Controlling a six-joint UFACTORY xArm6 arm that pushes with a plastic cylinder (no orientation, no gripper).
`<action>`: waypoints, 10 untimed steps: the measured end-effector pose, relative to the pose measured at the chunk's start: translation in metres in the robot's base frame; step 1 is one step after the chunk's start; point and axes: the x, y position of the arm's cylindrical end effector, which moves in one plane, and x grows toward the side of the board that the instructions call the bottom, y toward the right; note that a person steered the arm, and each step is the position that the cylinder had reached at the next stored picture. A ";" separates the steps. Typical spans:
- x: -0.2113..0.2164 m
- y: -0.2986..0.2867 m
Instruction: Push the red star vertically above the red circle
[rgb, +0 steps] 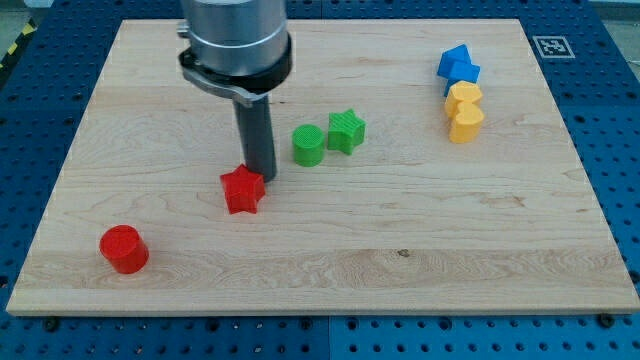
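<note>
wooden board (400, 260): my tip (264, 179) seems to touch the red star (242, 190), contact partly hidden; red circle (124, 249) lower left.

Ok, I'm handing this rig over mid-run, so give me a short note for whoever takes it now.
My tip is down on the board, at the red star's upper right edge, touching or nearly so.
Red circle sits toward the view's bottom left, apart from the star.
Done: tip brought to the star.
Left: the star lies up and to the right of the circle; push it toward the view's left until it is straight above.
</note>
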 end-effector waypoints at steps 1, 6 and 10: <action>0.013 0.026; 0.023 -0.042; 0.008 -0.094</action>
